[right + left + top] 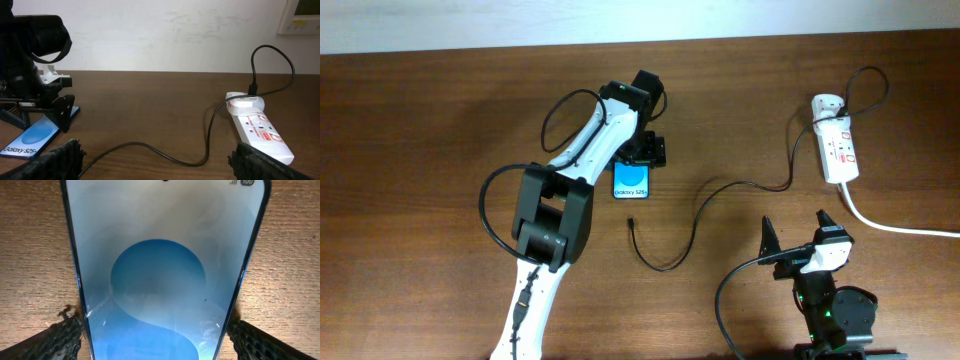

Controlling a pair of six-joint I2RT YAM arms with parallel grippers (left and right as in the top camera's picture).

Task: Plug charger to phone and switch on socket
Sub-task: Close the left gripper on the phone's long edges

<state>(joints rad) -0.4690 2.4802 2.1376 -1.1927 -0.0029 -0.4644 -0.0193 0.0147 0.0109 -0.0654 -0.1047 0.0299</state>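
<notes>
Steadying step, seemingly: left gripper (156, 330) jaws stood open around the phone (165, 265); right gripper (156, 159) jaws gaped, empty; the next move called for fetching the charger (633, 225) tip, forward-left of them.

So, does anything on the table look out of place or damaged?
Nothing looks damaged or spilled. One thing stands out: the charger has its connector tip lying loose on the table, a little apart from the phone and not plugged in, though its white adapter sits in the socket. The left hand is open around the phone's sides.
</notes>
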